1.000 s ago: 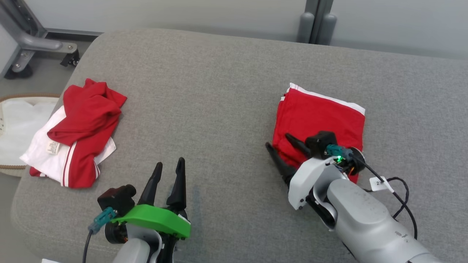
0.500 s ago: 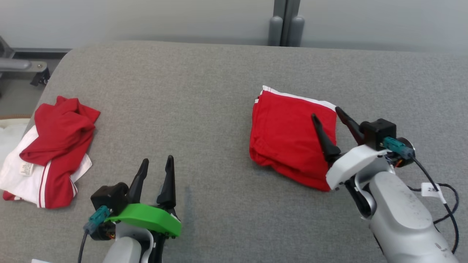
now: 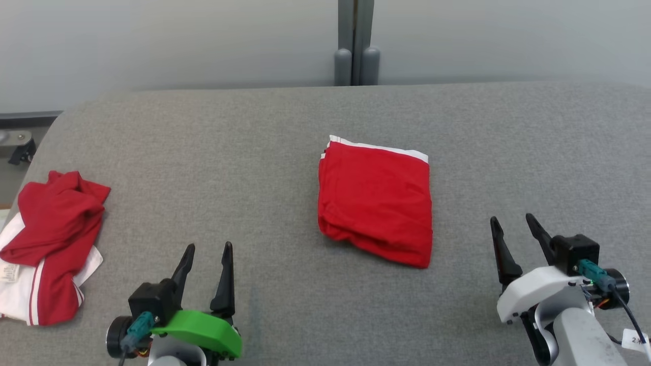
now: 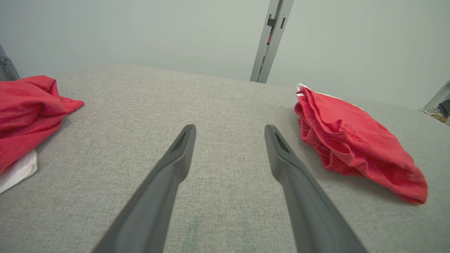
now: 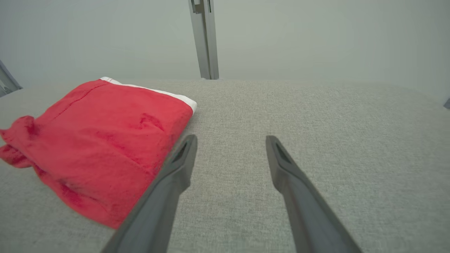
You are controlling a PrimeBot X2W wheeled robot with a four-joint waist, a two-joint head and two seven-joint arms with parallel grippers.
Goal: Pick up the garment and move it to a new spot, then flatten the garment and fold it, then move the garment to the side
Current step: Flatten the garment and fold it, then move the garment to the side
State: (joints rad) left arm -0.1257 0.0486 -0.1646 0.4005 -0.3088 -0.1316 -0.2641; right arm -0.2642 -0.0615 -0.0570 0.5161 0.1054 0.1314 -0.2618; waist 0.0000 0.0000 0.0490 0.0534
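Note:
The garment (image 3: 375, 201) is red with a white edge, folded into a neat rectangle, and lies near the middle of the grey padded table (image 3: 264, 132). It also shows as the folded garment (image 4: 355, 140) in the left wrist view and as the folded garment (image 5: 98, 140) in the right wrist view. My right gripper (image 3: 511, 220) stands open at the lower right, apart from the garment, with nothing between its fingers. At the lower left my left gripper (image 3: 207, 247) is open and empty too, over bare table.
A crumpled pile of red and white clothes (image 3: 48, 244) lies at the table's left edge, seen also as the pile (image 4: 24, 109) in the left wrist view. A grey post (image 3: 356, 43) stands behind the table against a pale wall.
My right gripper drew back from the folded garment to the lower right. The camera has turned, shifting the whole picture leftward. The left gripper stays open.

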